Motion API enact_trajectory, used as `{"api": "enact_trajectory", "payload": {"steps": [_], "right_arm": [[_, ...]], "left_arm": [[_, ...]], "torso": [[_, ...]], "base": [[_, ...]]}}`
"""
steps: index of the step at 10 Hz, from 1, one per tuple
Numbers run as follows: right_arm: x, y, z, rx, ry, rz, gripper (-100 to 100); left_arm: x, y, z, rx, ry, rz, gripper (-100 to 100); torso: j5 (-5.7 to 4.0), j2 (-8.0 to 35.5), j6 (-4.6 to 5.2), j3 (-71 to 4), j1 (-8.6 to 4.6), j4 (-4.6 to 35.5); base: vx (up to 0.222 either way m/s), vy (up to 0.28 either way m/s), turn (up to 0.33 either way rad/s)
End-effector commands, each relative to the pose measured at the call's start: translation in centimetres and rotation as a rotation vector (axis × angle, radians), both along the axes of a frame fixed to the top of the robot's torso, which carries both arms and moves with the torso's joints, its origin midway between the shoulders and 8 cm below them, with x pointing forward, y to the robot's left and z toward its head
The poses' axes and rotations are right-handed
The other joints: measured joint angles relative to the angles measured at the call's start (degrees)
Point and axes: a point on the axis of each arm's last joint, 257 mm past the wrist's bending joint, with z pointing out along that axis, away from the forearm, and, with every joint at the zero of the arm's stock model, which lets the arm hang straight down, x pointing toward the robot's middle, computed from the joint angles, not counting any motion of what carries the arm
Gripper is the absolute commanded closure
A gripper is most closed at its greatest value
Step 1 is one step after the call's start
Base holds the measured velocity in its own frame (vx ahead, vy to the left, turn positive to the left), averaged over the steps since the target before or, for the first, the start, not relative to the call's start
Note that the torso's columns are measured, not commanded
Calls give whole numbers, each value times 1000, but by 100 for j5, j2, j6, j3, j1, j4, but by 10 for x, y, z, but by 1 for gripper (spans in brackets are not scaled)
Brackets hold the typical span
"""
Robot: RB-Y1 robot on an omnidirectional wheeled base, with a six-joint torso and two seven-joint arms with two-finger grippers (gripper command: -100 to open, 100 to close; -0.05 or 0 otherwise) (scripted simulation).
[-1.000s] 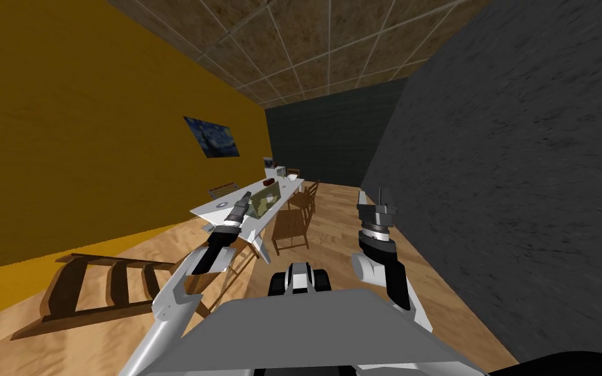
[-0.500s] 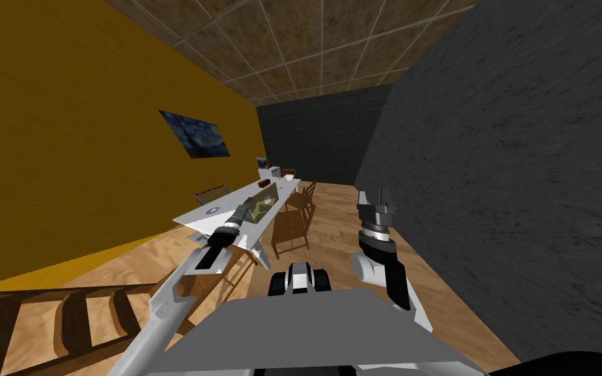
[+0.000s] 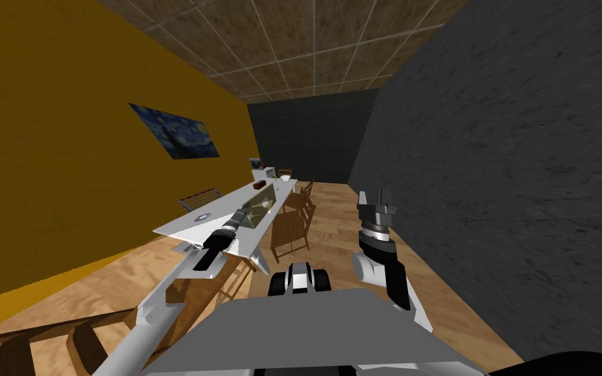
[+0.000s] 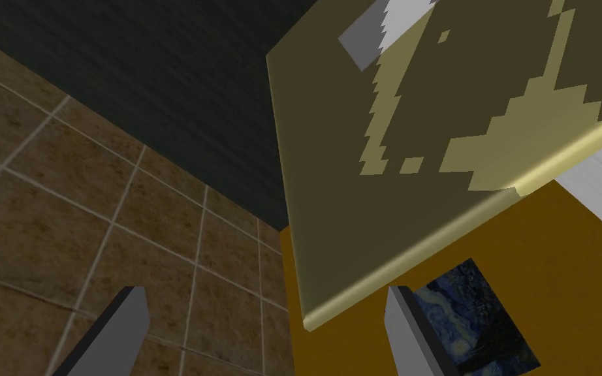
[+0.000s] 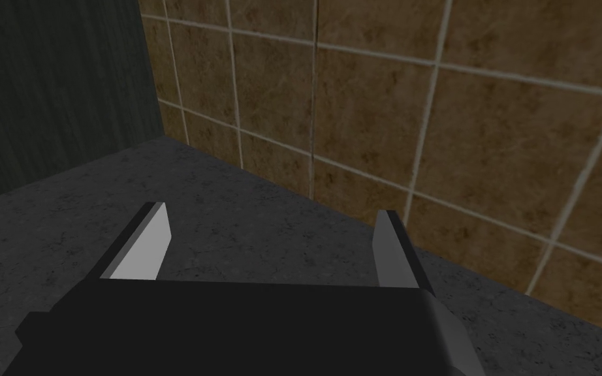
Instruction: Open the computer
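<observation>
The computer (image 3: 262, 203) is a laptop with an olive lid, standing partly raised on a long white table (image 3: 175, 230). My left arm stretches over the table, and the left gripper (image 3: 249, 209) is at the lid's near edge. In the left wrist view the olive lid (image 4: 456, 130), with its pale blotch pattern, hangs just beyond the open left gripper (image 4: 264, 326). The lid's corner lies between the fingers, close to one finger (image 4: 403, 329), and I cannot tell whether they touch. My right gripper (image 3: 373, 196) is raised by the dark wall, and the right gripper (image 5: 270, 241) is open and empty.
Wooden chairs (image 3: 291, 232) stand along the table's right side. A white bowl (image 3: 285, 177), a dark red box (image 3: 260, 185) and a round disc (image 3: 202, 218) lie on the table. A painting (image 3: 174, 130) hangs on the yellow wall. A wooden ladder-like frame (image 3: 32, 339) lies at bottom left.
The whole head view has shifted: I have moved closer along the table, and the wooden frame has slid toward the bottom left. My left gripper stays at the laptop lid. The right arm is unchanged.
</observation>
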Motion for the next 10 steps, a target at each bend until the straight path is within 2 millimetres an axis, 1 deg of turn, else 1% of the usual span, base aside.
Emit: {"api": "enact_trajectory", "payload": {"steps": [1,2,3,4,5,6,7,10], "right_arm": [[0,0,0,0,0,0,0],[0,0,0,0,0,0,0],[0,0,0,0,0,0,0],[0,0,0,0,0,0,0],[0,0,0,0,0,0,0],[0,0,0,0,0,0,0],[0,0,0,0,0,0,0],[0,0,0,0,0,0,0]], "left_arm": [[4,20,-19,36,57,36,-100],[3,14,-14,28,43,27,-100],[3,15,-14,29,46,29,-100],[3,15,-14,28,46,29,100],[0,14,-15,-50,60,34,100],[0,14,-15,-50,60,34,100],[-1,14,-15,-89,67,36,100],[-5,11,-17,-206,90,41,100]], "torso": [[0,-1,-2,0,-3,0],[-1,-4,-1,-2,-7,-1],[-4,0,-2,0,-17,0],[-5,4,-1,2,-17,1],[-4,4,1,2,-12,3],[24,3,0,1,30,6],[33,0,4,2,36,-6],[21,-19,1,-10,14,-19]], "base": [[25,65,-90],[11,30,-20],[2,7,4],[0,0,0],[17,96,-34],[27,105,-23],[23,100,-10],[11,97,-42]]}}
